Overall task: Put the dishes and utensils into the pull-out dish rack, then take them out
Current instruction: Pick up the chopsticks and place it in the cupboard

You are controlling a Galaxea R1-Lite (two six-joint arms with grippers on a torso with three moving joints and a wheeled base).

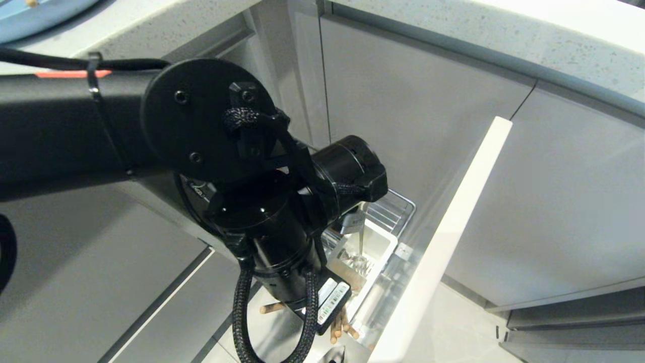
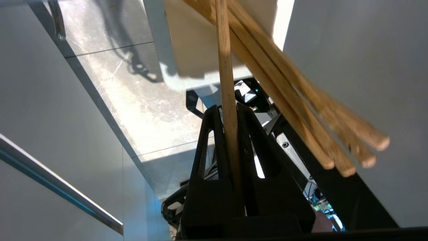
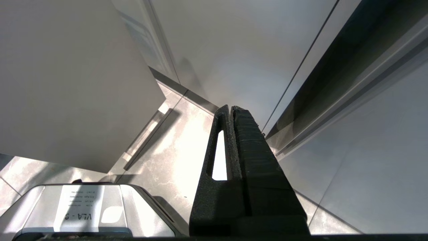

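Note:
My left gripper (image 2: 227,108) is shut on one light wooden chopstick (image 2: 226,67), which runs up between the fingers. Other wooden chopsticks (image 2: 287,100) lean beside it, blurred. In the head view my left arm hangs over the pull-out dish rack (image 1: 398,209) and hides the fingers. Wooden chopstick ends (image 1: 344,328) stick out below the wrist, next to the white utensil caddy (image 1: 385,242). A slim silver utensil (image 1: 361,237) stands in that caddy. The light-blue plate (image 1: 35,20) lies on the counter at the far left. The bowl is out of view. My right gripper (image 3: 230,108) is shut and empty, pointing sideways.
The rack's pale front panel (image 1: 453,227) juts out to the right of the arm. Grey cabinet doors (image 1: 418,101) stand behind it under a speckled countertop (image 1: 504,35). My base (image 3: 83,207) sits on the tiled floor (image 3: 167,160) beside the right gripper.

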